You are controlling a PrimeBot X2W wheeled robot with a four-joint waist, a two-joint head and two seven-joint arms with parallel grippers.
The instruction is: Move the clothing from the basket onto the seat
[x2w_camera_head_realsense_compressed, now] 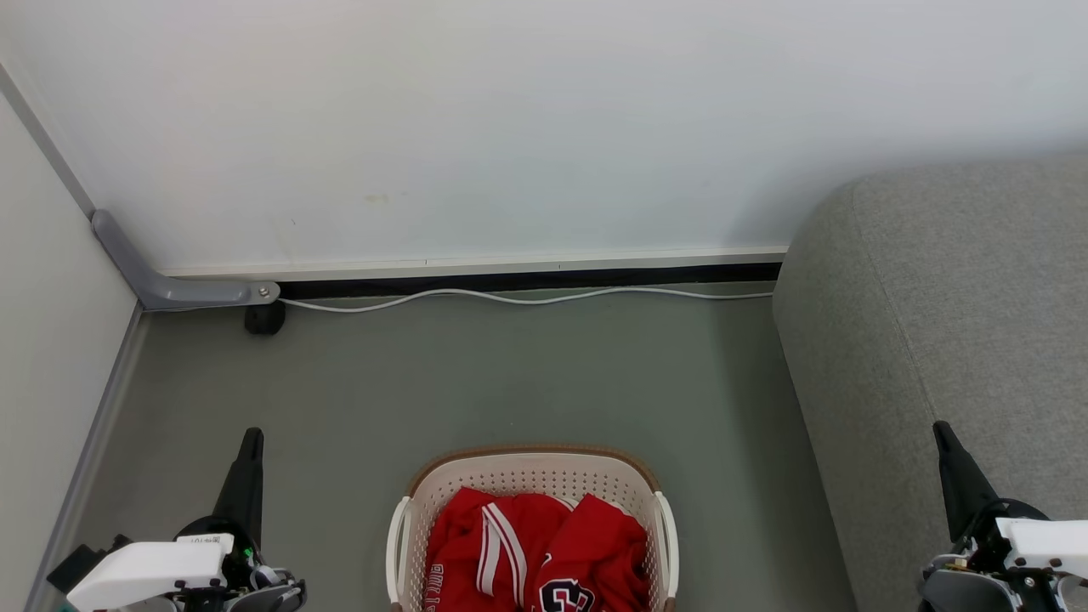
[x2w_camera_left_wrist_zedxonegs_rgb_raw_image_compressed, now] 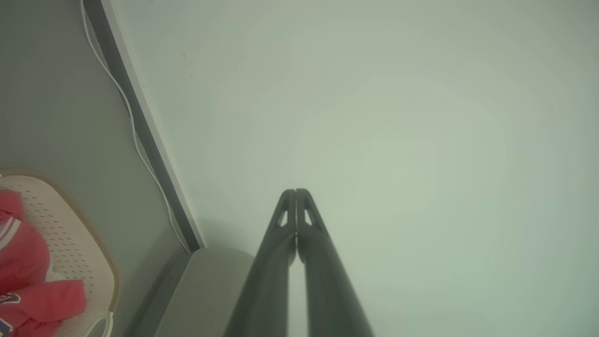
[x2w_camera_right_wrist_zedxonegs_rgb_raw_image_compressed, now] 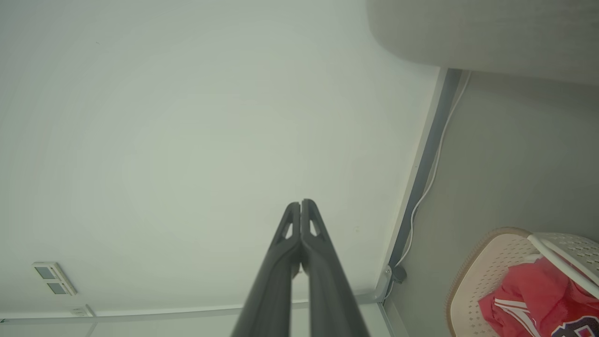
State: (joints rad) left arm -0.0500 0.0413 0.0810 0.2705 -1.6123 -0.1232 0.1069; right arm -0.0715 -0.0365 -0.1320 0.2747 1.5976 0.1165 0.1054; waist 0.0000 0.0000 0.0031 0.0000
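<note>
From the head, the cream perforated laundry basket (x2w_camera_head_realsense_compressed: 531,466) sits on the grey-green floor (x2w_camera_head_realsense_compressed: 510,382) at bottom centre, with the red jerseys (x2w_camera_head_realsense_compressed: 518,544) with white stripe trim bunched inside it. The grey sofa (x2w_camera_head_realsense_compressed: 952,297) stands to its right. The left gripper (x2w_camera_head_realsense_compressed: 252,435) rises at lower left and the right gripper (x2w_camera_head_realsense_compressed: 940,427) at lower right, before the sofa's side. A white cable (x2w_camera_head_realsense_compressed: 510,298) runs along the wall (x2w_camera_head_realsense_compressed: 510,127). In the left wrist view, the dark fingers press tip to tip, closed on themselves, with the basket at lower left. In the right wrist view, the fingers are likewise closed together, and the basket of jerseys lies at lower right.
</note>
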